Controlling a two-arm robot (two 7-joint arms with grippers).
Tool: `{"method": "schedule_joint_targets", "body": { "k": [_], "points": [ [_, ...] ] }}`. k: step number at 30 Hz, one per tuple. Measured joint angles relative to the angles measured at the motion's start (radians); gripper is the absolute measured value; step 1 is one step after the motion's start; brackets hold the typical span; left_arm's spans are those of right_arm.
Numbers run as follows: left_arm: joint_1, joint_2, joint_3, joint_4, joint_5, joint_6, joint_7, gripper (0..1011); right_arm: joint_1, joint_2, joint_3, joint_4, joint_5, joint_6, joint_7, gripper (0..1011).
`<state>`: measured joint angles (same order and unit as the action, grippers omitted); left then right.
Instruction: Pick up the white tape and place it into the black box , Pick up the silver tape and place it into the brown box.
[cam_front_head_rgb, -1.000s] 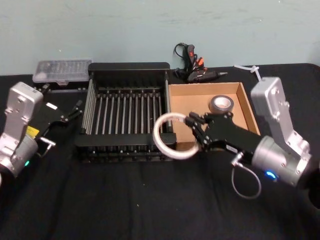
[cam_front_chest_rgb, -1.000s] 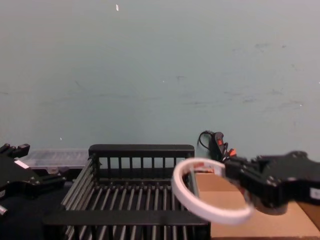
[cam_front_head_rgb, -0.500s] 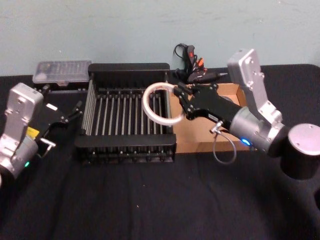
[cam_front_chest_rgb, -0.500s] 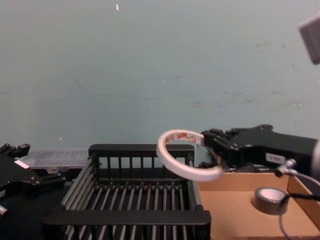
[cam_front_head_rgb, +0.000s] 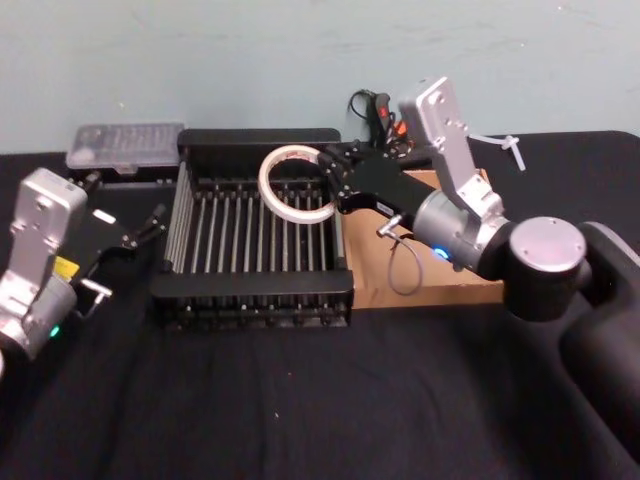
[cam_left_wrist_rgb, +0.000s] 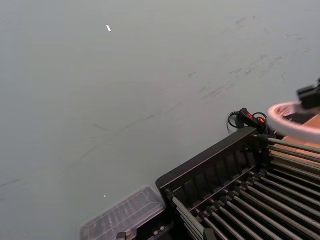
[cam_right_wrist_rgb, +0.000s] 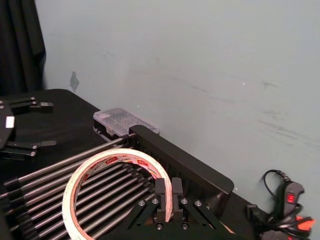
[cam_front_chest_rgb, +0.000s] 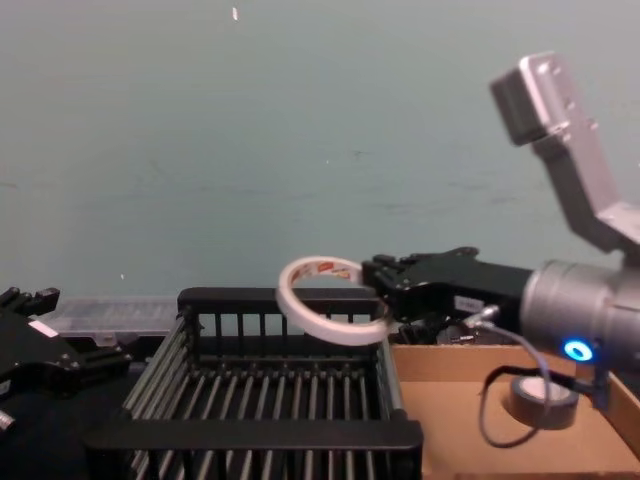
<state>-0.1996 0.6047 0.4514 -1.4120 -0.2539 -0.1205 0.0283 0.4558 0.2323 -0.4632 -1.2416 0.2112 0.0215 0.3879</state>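
Swinging left from over the brown box (cam_front_head_rgb: 470, 290), our right gripper (cam_front_head_rgb: 328, 180), clamped on the white tape (cam_front_head_rgb: 290, 184), now hovers over the black box (cam_front_head_rgb: 255, 300), ready to drop; the left gripper (cam_front_head_rgb: 150, 222) idles, its jaws apart.

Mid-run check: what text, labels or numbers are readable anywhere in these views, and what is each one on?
No text reads clearly.
Red print on the inner core of the white tape, held over the black box by the right gripper: too small to read.
Yellow sticker on the left arm's body: blurred, unreadable.
White patch near the left gripper: no legible characters.
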Motion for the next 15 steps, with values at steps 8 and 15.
{"method": "schedule_joint_targets", "body": {
  "k": [8, 15],
  "points": [
    [0.000, 0.000, 0.000, 0.000, 0.000, 0.000, 0.000, 1001, 0.066, -0.068, -0.013, 0.144, -0.028, -0.023, -0.001, 81],
    [0.000, 0.000, 0.000, 0.000, 0.000, 0.000, 0.000, 1001, 0.097, -0.104, -0.021, 0.234, -0.049, -0.032, -0.001, 80]
  ]
}}
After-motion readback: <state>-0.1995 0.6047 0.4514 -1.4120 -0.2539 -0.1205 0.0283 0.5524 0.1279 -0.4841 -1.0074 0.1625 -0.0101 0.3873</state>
